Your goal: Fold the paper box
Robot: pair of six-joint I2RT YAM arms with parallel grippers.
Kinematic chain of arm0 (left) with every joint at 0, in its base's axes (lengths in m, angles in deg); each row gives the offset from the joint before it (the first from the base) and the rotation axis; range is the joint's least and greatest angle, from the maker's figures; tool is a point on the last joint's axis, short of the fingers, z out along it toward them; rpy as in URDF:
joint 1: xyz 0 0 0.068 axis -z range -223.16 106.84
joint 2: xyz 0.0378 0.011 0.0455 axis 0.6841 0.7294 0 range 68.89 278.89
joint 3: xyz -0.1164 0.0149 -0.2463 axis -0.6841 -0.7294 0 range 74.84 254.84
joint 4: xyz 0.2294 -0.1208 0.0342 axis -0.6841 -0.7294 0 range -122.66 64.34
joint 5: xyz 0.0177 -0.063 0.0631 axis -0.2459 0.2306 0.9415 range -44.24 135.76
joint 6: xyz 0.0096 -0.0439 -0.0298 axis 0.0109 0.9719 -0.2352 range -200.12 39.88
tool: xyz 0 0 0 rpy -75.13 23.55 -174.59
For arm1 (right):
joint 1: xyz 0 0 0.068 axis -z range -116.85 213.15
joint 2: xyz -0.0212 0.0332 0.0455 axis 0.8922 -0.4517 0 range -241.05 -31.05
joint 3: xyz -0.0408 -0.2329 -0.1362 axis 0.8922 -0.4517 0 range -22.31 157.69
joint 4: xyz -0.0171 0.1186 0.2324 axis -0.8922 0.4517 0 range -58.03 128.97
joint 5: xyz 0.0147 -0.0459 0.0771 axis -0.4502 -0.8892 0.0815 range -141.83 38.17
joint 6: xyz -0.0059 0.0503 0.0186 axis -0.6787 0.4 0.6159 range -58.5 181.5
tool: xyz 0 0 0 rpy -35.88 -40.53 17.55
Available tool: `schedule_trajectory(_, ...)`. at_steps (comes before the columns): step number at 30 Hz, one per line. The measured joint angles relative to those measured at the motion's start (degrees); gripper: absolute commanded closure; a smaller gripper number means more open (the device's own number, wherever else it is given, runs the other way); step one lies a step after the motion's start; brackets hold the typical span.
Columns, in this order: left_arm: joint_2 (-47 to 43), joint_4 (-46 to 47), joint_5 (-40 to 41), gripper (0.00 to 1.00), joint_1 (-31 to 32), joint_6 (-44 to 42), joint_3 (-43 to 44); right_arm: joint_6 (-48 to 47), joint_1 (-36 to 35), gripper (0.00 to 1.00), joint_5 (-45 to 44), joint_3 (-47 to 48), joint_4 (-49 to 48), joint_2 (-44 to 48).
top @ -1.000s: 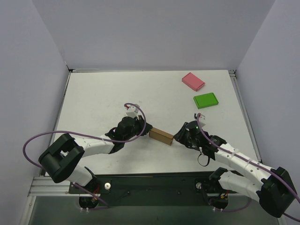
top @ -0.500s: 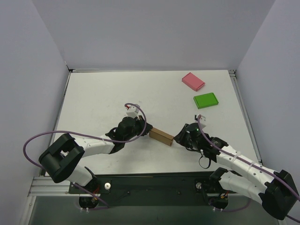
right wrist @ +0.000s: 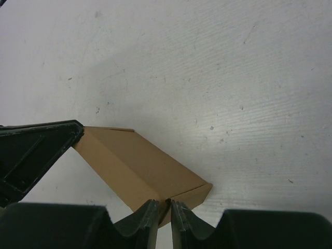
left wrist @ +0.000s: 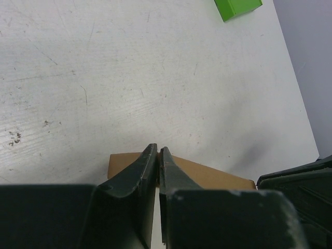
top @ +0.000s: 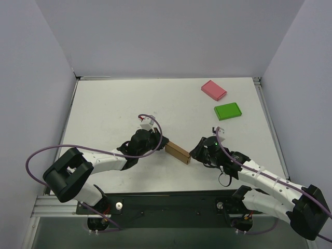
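The paper box [top: 177, 152] is a small closed brown cardboard box held above the white table between the two arms. My left gripper [top: 162, 146] is at its left end. In the left wrist view my left gripper [left wrist: 157, 150] has its fingers pressed almost together on the near edge of the box [left wrist: 212, 176]. My right gripper [top: 193, 154] is at the box's right end. In the right wrist view my right gripper [right wrist: 163, 203] is pinched on the near corner of the box [right wrist: 140, 161], with cardboard showing between the tips.
A pink flat box [top: 213, 90] and a green flat box [top: 227, 111] lie at the back right of the table. The green box also shows in the left wrist view [left wrist: 238, 8]. White walls enclose the table on three sides.
My right gripper has moved slightly left toward the box's end. The box has shifted and turned a little. The left arm has barely moved.
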Motion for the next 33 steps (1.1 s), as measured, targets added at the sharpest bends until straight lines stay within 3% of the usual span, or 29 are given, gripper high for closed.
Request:
schedule_trajectory(12,0.1,-0.1,0.2,0.89,0.2,0.0,0.2,0.2,-1.9,0.81,-0.8,0.2,-0.1,-0.7)
schedule_trajectory(20,0.6,-0.3,0.5,0.91,0.4,0.0,0.8,0.2,-4.3,0.73,-3.1,0.2,0.2,-0.6)
schedule_trajectory(27,1.2,-0.4,0.6,0.91,0.7,-0.1,1.4,0.2,-5.6,0.74,-5.3,1.1,2.6,1.2)
schedule_trajectory(33,1.3,-0.4,0.6,0.91,0.8,-0.1,1.6,0.1,-6.4,0.80,-6.2,2.3,3.2,2.8)
